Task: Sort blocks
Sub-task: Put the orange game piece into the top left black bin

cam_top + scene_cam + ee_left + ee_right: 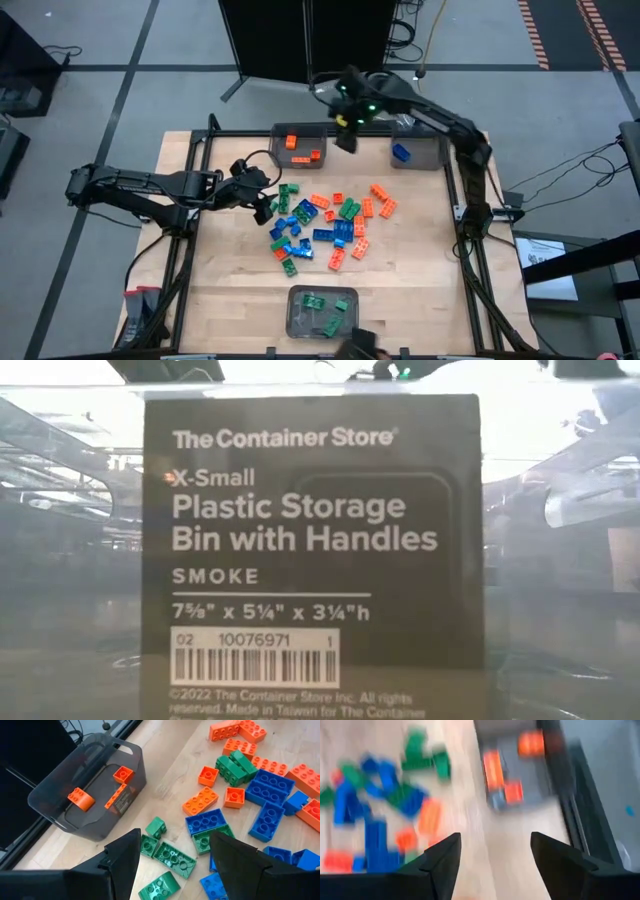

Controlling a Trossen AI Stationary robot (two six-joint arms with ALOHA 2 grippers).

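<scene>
Right gripper (345, 138) is hovering at about 12 o'clock on the table, just beside the orange bin (285, 133) on its 3 o'clock side; fingers (442, 857) are standing apart, nothing between them. That bin is holding three orange bricks (293, 143). Farther toward 1 o'clock, a second grey bin (432, 152) is holding one blue brick (401, 152).

Left gripper (262, 205) is hanging at the 9 o'clock edge of the loose pile, fingers (125, 857) spread, empty, with green bricks (174, 857) lying directly beneath the gap.

The blocks (325, 222) are lying scattered mid-table: small studded plastic bricks, glossy, in orange, green and blue, some upside down showing hollow undersides, several touching or overlapping.

At 6 o'clock a third bin (297, 297) is holding green bricks (322, 308). In the low view this bin's label (310, 560) is filling the frame.
</scene>
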